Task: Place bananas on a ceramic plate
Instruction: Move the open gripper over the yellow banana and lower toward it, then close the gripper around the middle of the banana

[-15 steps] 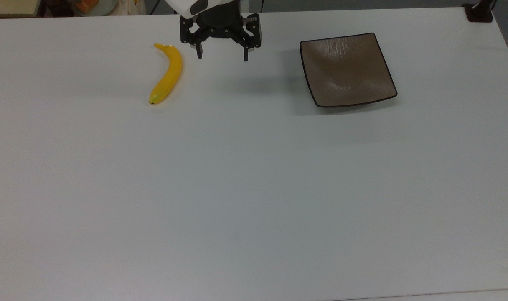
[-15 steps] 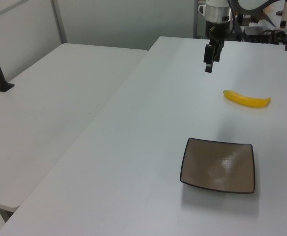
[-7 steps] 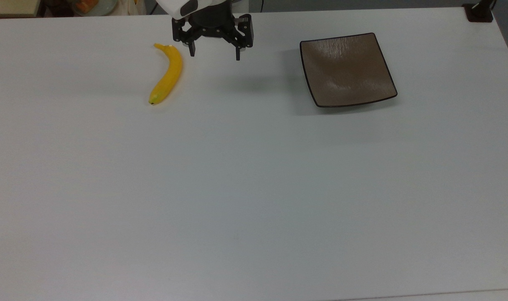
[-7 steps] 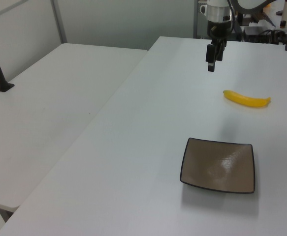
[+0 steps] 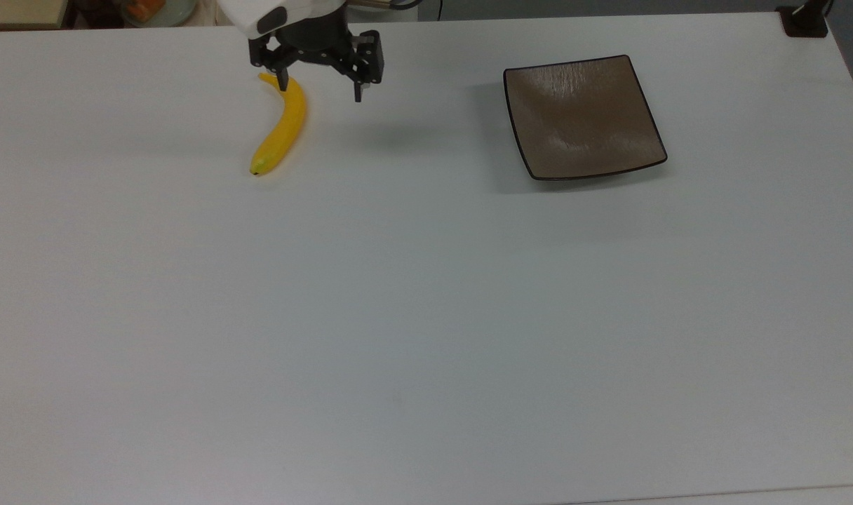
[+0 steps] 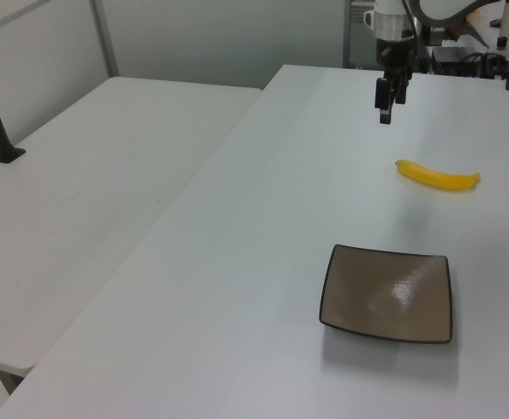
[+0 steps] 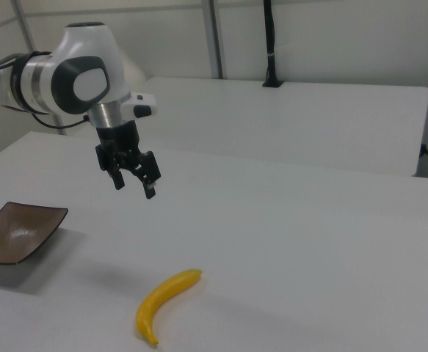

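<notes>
You have the bananas (image 5: 280,126) at the top view's left: a single curved yellow fruit lying flat on the white tabletop (image 5: 398,315), its stem end toward the far edge and its dark tip toward the near side. Just to its right in the top view, the claw (image 5: 320,88) hangs with its fingers spread wide apart and nothing between them. One fingertip (image 5: 283,84) overlaps the banana's stem end in the top view, yet the right view shows the claw (image 7: 133,186) raised well above the tabletop, with the banana (image 7: 164,302) lying below and apart from it. In the left view the claw (image 6: 387,112) points downward beyond the banana (image 6: 437,175), clear of it.

Farther along to the top view's right you find the ceramic plate (image 5: 585,118), square, glossy and brown-grey with a thin dark rim, sitting flat on the tabletop well apart from both banana and claw. Nothing lies on it. In the left view the plate (image 6: 387,292) sits nearest the camera; in the right view it (image 7: 15,232) lies at the left edge.
</notes>
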`<state>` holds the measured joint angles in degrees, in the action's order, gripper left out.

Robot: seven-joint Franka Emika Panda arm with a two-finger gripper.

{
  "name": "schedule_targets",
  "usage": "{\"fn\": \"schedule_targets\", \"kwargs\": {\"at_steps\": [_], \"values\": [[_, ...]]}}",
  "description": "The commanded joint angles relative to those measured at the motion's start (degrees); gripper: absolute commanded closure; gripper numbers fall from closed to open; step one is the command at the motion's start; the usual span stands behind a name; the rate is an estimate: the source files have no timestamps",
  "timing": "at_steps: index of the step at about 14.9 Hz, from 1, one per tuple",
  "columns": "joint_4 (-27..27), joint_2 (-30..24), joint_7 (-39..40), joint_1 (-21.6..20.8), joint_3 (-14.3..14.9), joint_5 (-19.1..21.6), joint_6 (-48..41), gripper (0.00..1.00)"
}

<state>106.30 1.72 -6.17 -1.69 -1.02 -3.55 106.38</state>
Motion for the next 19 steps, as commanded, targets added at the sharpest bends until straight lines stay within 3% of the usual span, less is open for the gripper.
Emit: {"fn": "schedule_targets", "kwargs": {"at_steps": [1, 8, 14, 19], "values": [[1.89, -1.28, 1.60, 1.07, 1.11, -1.10, -0.04, 0.00], [5.84, -1.54, 6.43, 0.98, 5.06, -1.81, 0.14, 0.00], [16.20, -0.14, 6.34, 1.07, 5.68, -1.72, 6.98, 0.00], [18.50, 3.11, 5.82, 1.25, 6.21, -1.81, 10.42, 0.00]]}}
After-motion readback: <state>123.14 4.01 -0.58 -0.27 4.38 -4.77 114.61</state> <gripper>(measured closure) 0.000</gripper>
